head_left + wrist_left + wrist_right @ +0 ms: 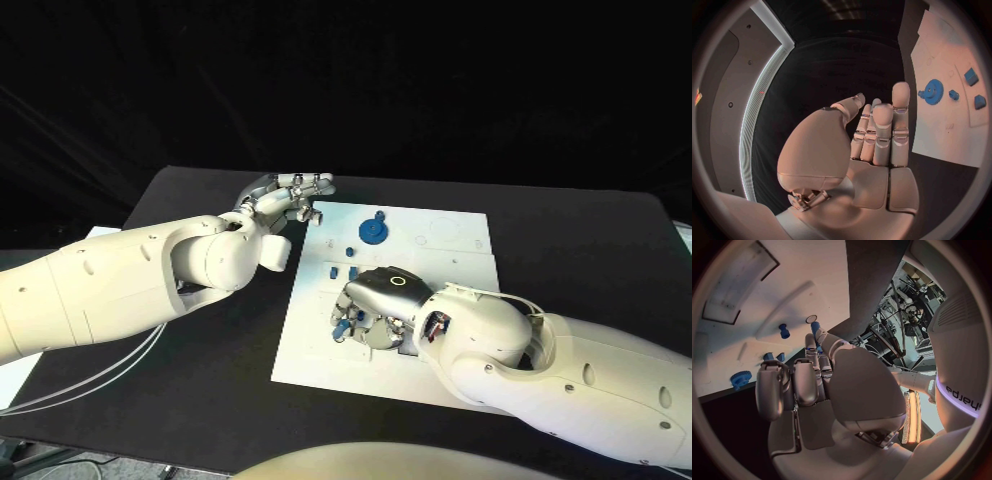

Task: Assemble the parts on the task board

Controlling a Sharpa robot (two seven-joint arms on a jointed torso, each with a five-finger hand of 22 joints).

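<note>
The white task board [433,235] lies in the middle of the black table. A blue gear [372,232] sits on its far part, also seen in the left wrist view as the gear [930,91]. Two small blue parts [342,271] stand just nearer. My right hand [378,305] hangs low over the board's near left part, fingers curled, pinching a small blue part [815,328] between thumb and finger. A blue peg [784,331] stands on the board just beyond those fingertips. My left hand [289,195] hovers at the board's far left corner, fingers straight, holding nothing.
The black table [188,360] extends around the board on all sides. A white sheet [95,236] lies at the table's left edge. Two blue blocks [974,89] sit on the board beyond the gear in the left wrist view.
</note>
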